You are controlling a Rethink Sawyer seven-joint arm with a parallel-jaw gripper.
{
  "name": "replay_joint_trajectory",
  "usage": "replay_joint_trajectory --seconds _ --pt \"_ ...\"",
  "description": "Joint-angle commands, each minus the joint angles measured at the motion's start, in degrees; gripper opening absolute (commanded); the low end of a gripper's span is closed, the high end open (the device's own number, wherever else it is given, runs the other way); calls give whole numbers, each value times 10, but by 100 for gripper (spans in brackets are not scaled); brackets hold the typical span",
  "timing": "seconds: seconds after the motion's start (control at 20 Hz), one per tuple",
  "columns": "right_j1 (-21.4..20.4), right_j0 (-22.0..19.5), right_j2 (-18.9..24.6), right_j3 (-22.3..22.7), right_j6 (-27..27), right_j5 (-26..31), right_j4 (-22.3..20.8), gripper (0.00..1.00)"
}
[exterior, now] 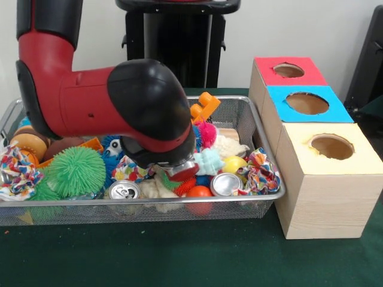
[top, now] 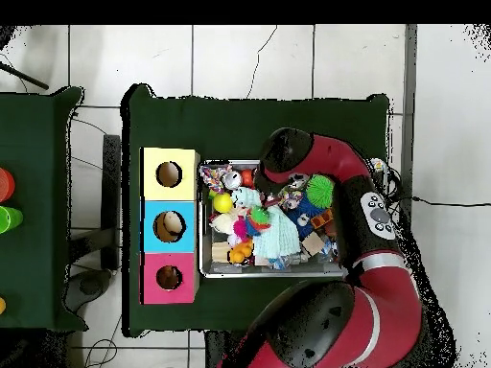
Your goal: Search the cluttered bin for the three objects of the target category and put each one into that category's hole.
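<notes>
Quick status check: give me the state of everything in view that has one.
arm: reaching down into the bin
end effector: hidden behind the wrist
wire bin: full of clutter
soda cans: two, lying at the front
red hole: open
blue hole: open
yellow hole: open

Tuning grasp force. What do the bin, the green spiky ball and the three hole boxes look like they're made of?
Bin: metal wire mesh, shiny silver rim and see-through sides.
Green spiky ball: probably soft rubber, covered in thin floppy strands, matte.
Hole boxes: light unfinished wood by the visible grain on the sides; tops are flat red, blue and yellow, paint or card, can't tell.
</notes>
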Motion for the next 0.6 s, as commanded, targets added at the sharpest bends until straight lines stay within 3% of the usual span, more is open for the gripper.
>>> replay_joint_trajectory --seconds 0.05,0.35,0.5,0.6 --pt "41 30 18 -71 70 18 -3 100" --pt "36 26 11 -53 78 2 -3 100" --pt "54 22 13 -68 73 -12 -4 100" --pt "78 20 15 -101 63 -7 -6 100"
